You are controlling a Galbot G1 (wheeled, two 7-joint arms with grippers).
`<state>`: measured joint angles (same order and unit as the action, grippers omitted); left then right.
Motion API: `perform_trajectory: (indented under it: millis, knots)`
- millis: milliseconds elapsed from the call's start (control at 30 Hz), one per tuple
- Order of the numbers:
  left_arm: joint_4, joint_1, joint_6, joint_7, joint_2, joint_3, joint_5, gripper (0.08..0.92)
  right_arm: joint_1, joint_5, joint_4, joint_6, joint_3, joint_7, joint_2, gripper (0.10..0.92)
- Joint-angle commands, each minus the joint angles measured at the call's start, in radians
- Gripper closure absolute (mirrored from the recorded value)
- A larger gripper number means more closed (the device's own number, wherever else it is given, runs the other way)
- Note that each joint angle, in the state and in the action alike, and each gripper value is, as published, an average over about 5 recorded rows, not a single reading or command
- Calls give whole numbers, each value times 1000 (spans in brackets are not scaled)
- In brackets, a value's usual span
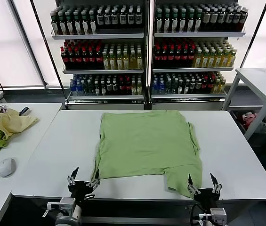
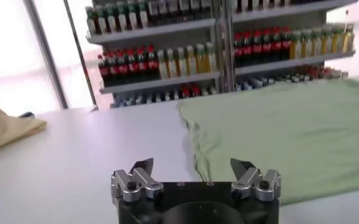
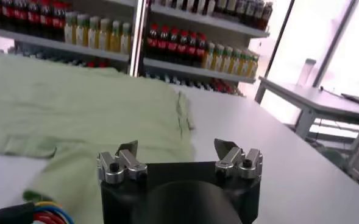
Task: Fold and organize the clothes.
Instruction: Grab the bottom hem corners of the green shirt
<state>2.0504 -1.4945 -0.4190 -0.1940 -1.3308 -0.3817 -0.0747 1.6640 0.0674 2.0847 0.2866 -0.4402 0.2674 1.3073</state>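
T-shirt (image 1: 147, 141) lying flat on counter (image 1: 52, 155), sleeve overhanging at 5 o'clock. Left claw (image 1: 83, 181) and right claw (image 1: 202, 185) both spread apart, empty. Likely to snag one layer only, bunching cloth.

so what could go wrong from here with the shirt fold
The T-shirt already lies uneven: one flap hangs toward the table's near edge by the right gripper, so a pinch there may catch only one layer. The left gripper, also open, sits at the bunched left hem and could drag the wrinkles further.
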Motion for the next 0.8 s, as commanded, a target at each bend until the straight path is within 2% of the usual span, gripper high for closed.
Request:
perform_trajectory:
  millis: [33,133,233,567,800]
  knots:
    - [-141,112,-128,-18,4,65,18,177,7,-9,-34,23,26,5,8,203]
    - [-134,105,-147,-15,6,72,3,178,7,13,-42,26,26,9,11,203]
    - [-122,93,-160,-11,8,79,-9,218,5,58,-51,32,22,16,12,222]
    - [-56,30,-158,15,15,85,-84,492,6,178,-47,46,21,18,9,479]
    - [-45,24,-156,28,35,59,-137,692,11,241,-10,67,16,5,-8,621]
